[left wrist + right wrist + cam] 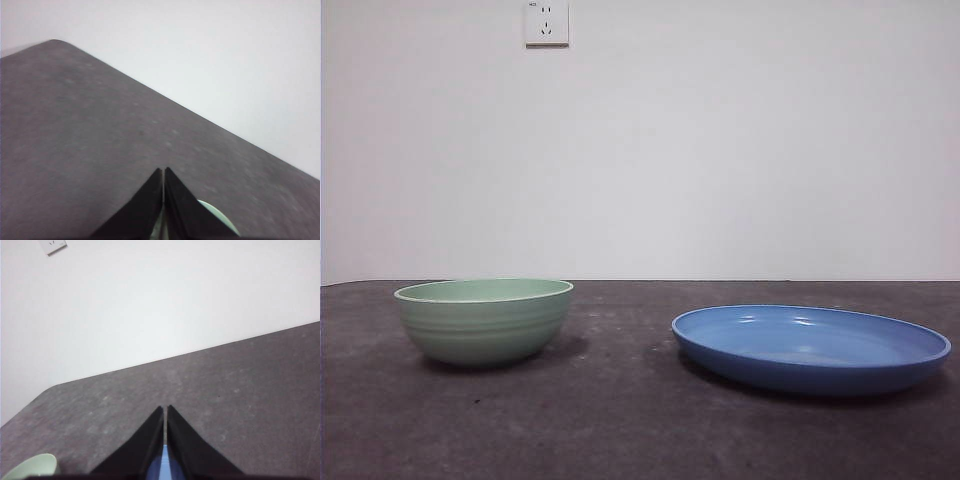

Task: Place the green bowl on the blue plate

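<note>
From the front, the green bowl (484, 320) sits on the table (620, 420) toward its left side. The blue plate (810, 347) sits apart from it toward the right side. No arm shows here.

In the left wrist view, the left gripper (164, 172) has its jaws pressed together, and a bit of the bowl peeks out just beside them (so I think this arm is nearer).

In the right wrist view, the right gripper (165, 410) is also closed, above the plate.
</note>
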`<control>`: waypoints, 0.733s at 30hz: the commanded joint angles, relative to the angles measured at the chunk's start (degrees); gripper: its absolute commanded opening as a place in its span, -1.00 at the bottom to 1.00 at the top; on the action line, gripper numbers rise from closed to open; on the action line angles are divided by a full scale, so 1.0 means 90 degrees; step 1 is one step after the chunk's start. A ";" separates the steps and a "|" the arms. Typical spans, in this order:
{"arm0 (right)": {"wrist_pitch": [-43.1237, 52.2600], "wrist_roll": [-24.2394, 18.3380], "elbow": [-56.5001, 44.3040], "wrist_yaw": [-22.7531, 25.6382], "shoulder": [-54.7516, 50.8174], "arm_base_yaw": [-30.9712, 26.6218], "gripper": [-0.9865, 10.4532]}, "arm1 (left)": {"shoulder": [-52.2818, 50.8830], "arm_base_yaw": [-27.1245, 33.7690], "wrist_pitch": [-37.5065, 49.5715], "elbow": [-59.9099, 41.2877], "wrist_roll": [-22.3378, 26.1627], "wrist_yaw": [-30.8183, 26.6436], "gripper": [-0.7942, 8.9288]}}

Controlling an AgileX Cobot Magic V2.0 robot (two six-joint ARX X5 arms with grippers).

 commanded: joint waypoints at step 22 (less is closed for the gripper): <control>-0.4430 -0.2382 0.3694 -0.1605 0.3769 0.0121 -0.82 | 0.3512 -0.0352 -0.2798 0.2905 0.2441 0.3235 -0.82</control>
